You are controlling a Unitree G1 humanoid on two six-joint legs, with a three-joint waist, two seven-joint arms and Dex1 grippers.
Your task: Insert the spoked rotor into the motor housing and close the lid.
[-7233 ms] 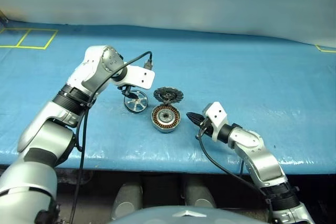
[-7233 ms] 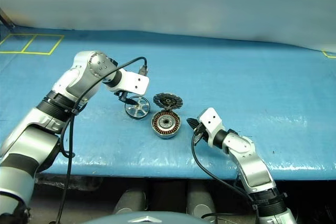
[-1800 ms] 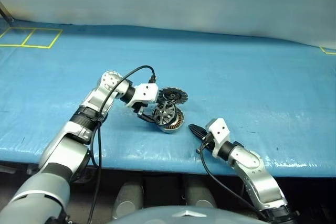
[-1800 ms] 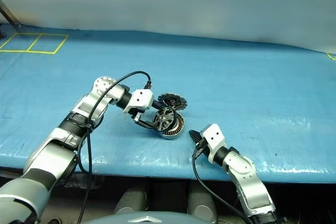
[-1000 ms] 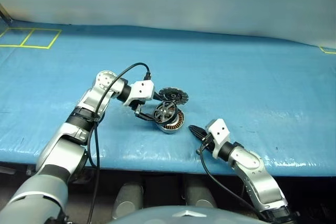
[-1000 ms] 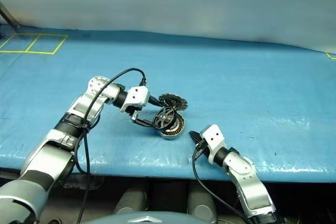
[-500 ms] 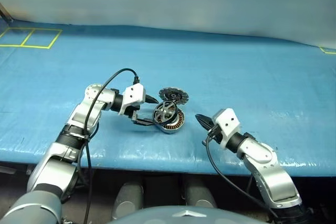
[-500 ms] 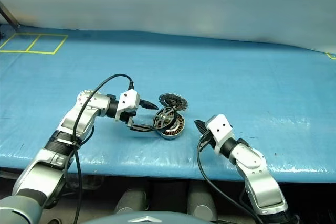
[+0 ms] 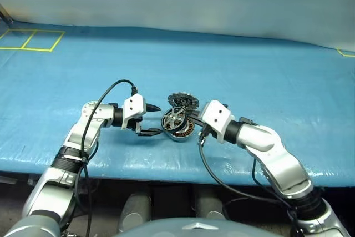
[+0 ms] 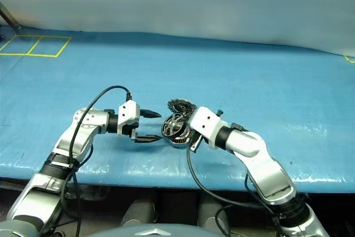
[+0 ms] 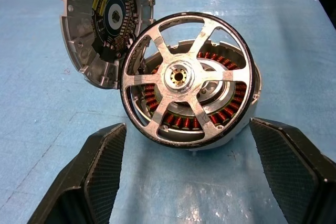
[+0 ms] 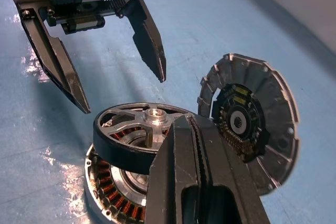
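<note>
The spoked rotor (image 11: 188, 77) leans tilted on the motor housing (image 11: 231, 124) rather than seated in it, and the lid (image 11: 102, 22) stands propped open at the housing's far edge. The left gripper (image 9: 148, 120) hovers beside the housing, jaws spread wide and empty. The right gripper (image 12: 197, 145), jaws shut on nothing, reaches level over the housing, apparently to nudge the rotor flat.

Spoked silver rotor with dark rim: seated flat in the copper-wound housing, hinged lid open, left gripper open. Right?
Not seated flat. In the left wrist view the spoked silver rotor sits tilted, propped on the copper-wound housing. The hinged lid is open, and the left gripper is open.
</note>
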